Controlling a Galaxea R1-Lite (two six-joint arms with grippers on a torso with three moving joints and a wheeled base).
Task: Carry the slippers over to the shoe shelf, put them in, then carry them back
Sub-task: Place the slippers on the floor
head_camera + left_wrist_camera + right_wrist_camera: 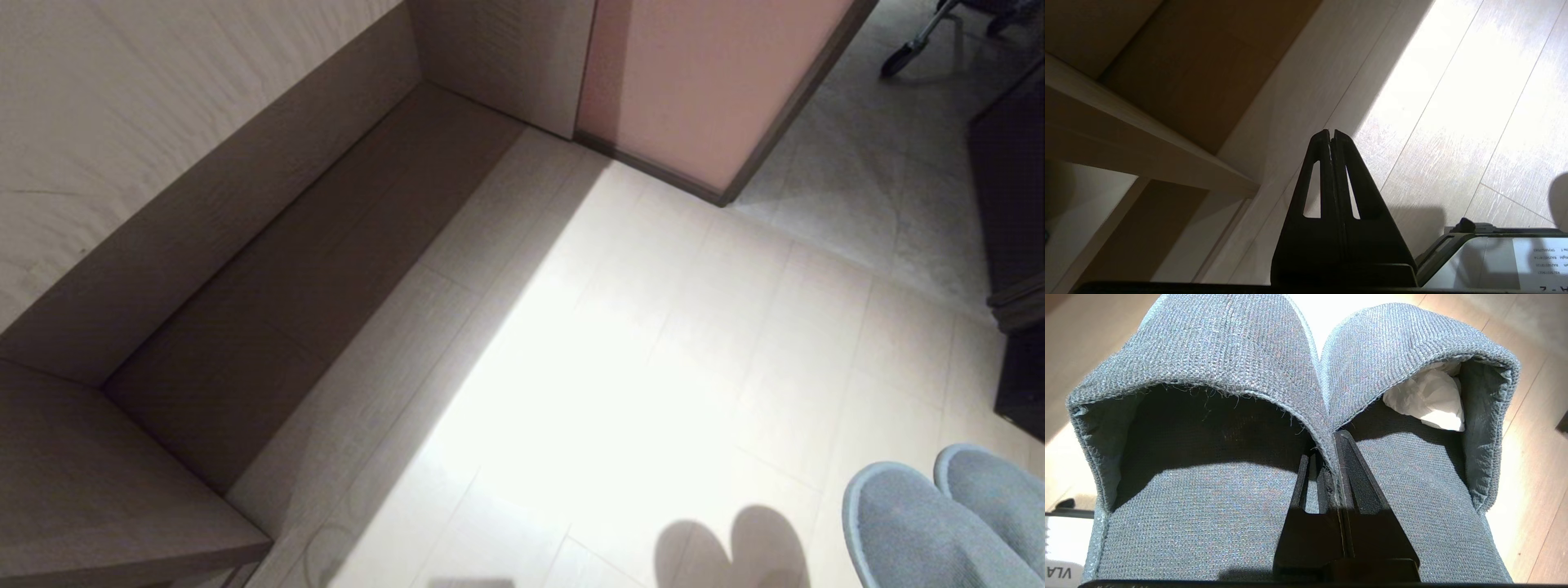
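My right gripper point(1331, 457) is clenched on the slippers point(1306, 416), pinching their touching inner edges, toes pointing away; something white, perhaps tissue, is inside one. My left gripper point(1331, 136) is clenched, empty, near the shoe shelf point(269, 269).

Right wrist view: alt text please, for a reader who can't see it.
The right gripper is shut on the inner edges of both grey-blue slippers, holding the pair side by side with toes pointing away. White crumpled paper sits inside one slipper, and pale plank floor lies beyond.
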